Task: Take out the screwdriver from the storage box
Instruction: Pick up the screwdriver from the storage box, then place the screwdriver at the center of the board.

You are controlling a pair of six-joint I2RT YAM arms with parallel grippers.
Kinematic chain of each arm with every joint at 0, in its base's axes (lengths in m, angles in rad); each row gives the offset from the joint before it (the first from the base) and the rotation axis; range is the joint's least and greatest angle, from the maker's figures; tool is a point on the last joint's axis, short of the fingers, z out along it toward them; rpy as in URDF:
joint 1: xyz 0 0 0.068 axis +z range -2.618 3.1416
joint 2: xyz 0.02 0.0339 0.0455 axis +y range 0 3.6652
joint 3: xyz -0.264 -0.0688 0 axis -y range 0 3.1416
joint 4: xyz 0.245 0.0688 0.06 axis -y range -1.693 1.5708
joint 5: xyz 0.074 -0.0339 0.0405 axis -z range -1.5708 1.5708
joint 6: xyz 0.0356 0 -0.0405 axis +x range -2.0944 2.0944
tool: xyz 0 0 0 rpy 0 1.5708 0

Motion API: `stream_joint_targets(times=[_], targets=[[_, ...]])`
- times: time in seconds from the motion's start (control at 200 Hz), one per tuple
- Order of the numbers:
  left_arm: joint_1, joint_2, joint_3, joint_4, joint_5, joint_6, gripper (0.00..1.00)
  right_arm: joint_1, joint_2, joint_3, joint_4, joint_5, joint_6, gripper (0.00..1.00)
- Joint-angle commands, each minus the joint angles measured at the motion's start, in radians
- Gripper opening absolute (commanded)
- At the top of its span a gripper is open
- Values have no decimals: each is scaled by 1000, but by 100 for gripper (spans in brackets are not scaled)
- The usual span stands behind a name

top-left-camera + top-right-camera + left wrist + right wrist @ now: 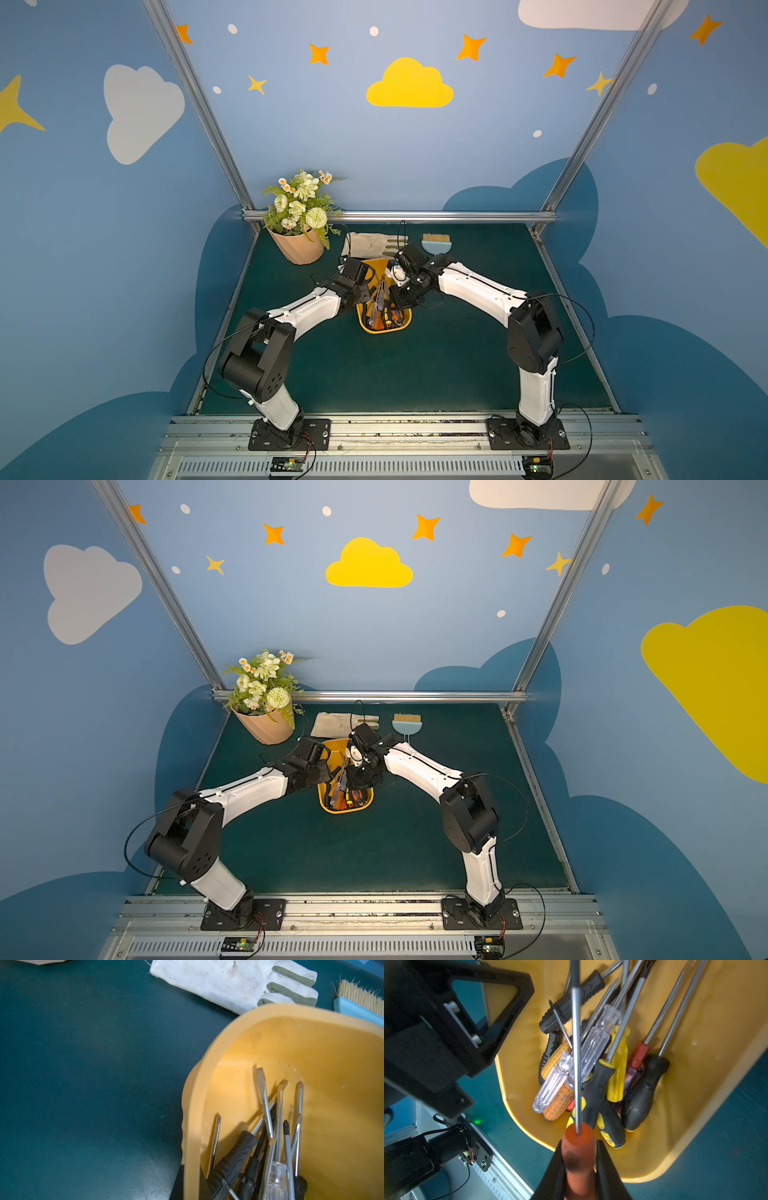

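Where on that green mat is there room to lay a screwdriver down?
The wide mat between the box and the arm bases is bare; so is the corner right of the brush. The back edge is crowded: pot, glove, brush.

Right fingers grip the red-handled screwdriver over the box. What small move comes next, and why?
Probably raise the right gripper straight up, clear of the storage box. Its fingers clamp the red screwdriver by the handle, the shaft is over the other screwdrivers, and the left gripper pinches the box's wall, steadying it.
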Motion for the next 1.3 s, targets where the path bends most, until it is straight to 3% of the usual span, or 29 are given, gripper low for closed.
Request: stream_joint_targets(times=[0.0,0.35,0.786,1.041,1.297], targets=[[8,-41,16,63,2,-12,2,-12,-66,0,14,11,-9,0],[23,-62,5,87,-29,13,3,-168,-182,-113,-59,132,-47,0],[33,-87,-12,222,-23,186,2,-286,-71,-181,-176,320,-122,0],[37,-113,-53,300,-13,189,3,-315,-3,-160,-213,402,-148,0],[39,-126,-91,350,-10,190,2,-332,29,-162,-213,406,-142,0]])
